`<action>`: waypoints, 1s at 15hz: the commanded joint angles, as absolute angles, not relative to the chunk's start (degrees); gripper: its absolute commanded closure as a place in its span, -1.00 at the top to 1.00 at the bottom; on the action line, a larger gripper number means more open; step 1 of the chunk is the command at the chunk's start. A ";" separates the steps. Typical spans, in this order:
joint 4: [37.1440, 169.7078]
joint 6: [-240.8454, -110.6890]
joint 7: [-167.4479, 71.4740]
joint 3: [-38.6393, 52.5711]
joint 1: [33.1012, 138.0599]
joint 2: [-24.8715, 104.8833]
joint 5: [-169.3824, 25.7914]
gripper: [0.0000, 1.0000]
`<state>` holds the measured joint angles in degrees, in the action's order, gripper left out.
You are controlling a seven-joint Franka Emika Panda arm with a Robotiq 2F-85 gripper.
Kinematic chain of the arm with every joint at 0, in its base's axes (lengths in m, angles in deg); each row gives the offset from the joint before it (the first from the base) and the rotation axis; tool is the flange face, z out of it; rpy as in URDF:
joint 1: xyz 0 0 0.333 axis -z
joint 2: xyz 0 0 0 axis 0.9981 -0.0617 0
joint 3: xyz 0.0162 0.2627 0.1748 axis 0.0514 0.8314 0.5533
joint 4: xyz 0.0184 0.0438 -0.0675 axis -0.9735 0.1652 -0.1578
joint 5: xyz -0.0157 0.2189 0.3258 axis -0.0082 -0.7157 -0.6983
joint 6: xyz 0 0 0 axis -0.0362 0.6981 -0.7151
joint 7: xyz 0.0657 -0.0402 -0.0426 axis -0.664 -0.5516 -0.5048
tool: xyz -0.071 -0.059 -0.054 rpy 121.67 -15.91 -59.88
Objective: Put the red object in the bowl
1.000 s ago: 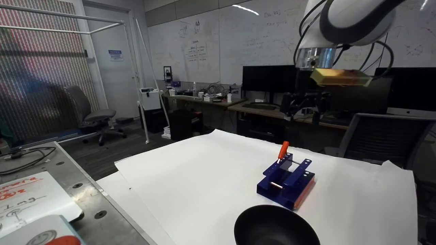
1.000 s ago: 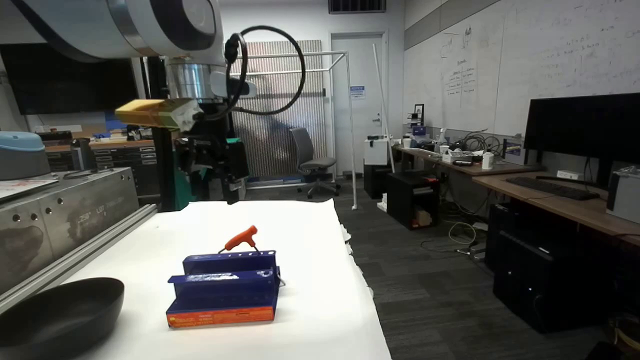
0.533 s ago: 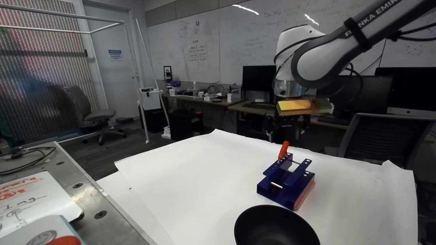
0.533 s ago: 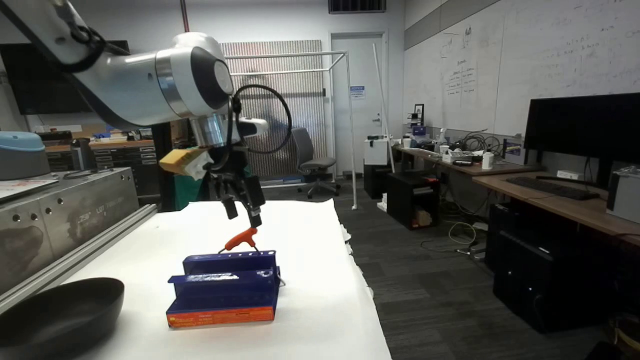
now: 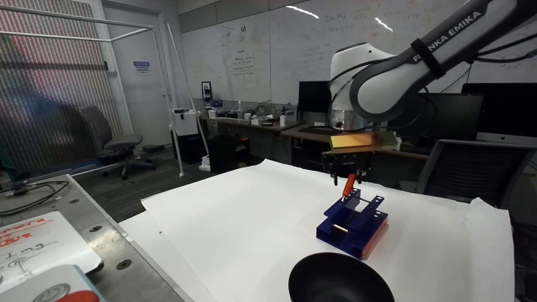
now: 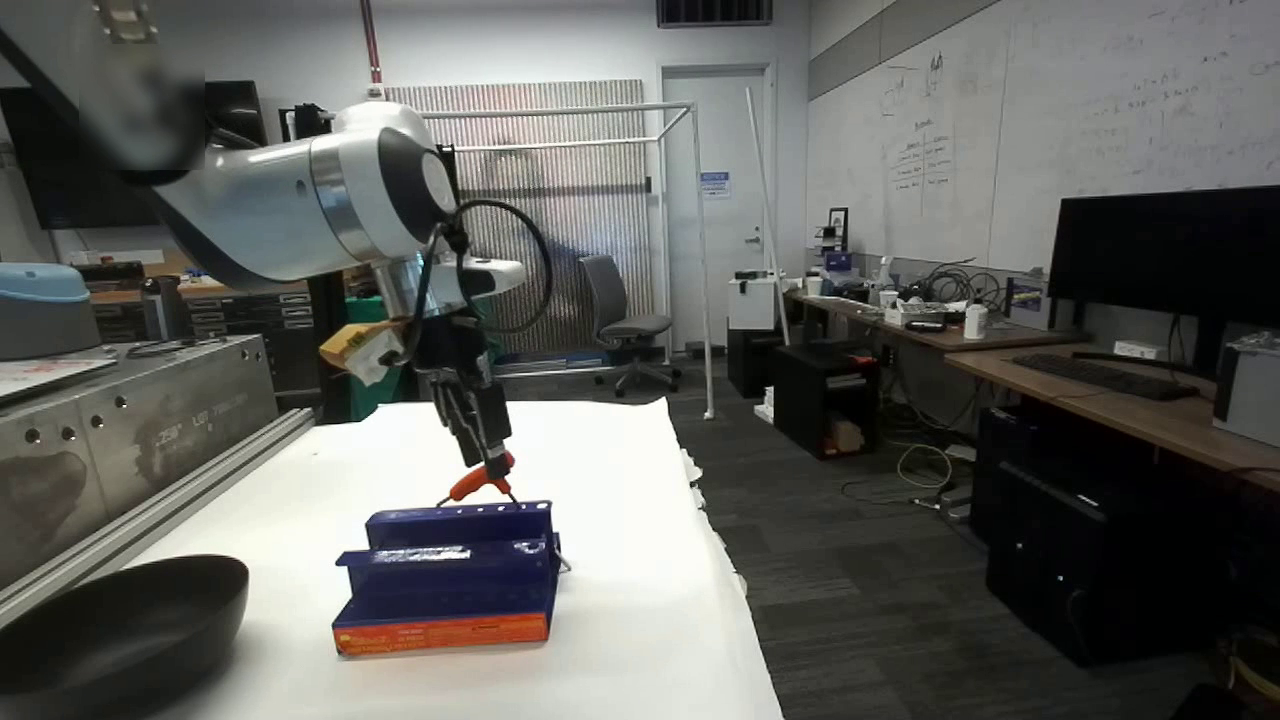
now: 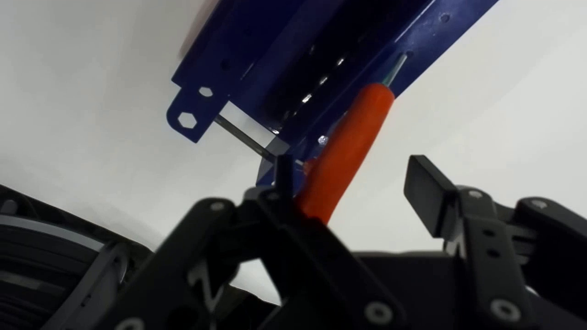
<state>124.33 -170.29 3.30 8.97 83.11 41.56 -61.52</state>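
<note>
Red object point(image 7: 351, 146) is a tool with a long, smooth, fat handle and thin metal sticks poking out. It sits tilted on the top edge of a shiny blue rack point(image 6: 450, 580), with the tip of one stick right by a small hole. The rack has bent sides, rows of holes and a bright orange strip point(image 6: 440, 634) with tiny writing.

The black claw point(image 7: 356, 185) is spread wide, and the handle is in the gap between its two fingers point(image 7: 426, 197). In the wrist view, the handle looks much closer to one finger than to the other. That near finger covers the end of the handle, and I cannot tell if they touch.

A round, dark, smooth bowl point(image 5: 340, 277) is near the rack but well apart from the red object. The rack is partly in the way between them. Rack and bowl stand on a white table point(image 5: 235, 226) that looks like paper with wavy edges. A yellow block point(image 5: 352, 141) sticks out from the arm point(image 5: 381, 92), just above the claw. A grey metal bench point(image 6: 180, 420) runs along one side.
</note>
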 commanded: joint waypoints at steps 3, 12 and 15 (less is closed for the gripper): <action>123.67 -170.46 7.86 7.63 81.43 41.85 -59.24 -0.60; 126.72 -171.14 20.19 7.67 77.72 45.98 -46.75 -0.68; 126.50 -169.45 24.46 9.01 75.22 46.68 -40.05 -0.68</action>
<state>125.31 -170.58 20.02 8.30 77.58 44.00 -45.84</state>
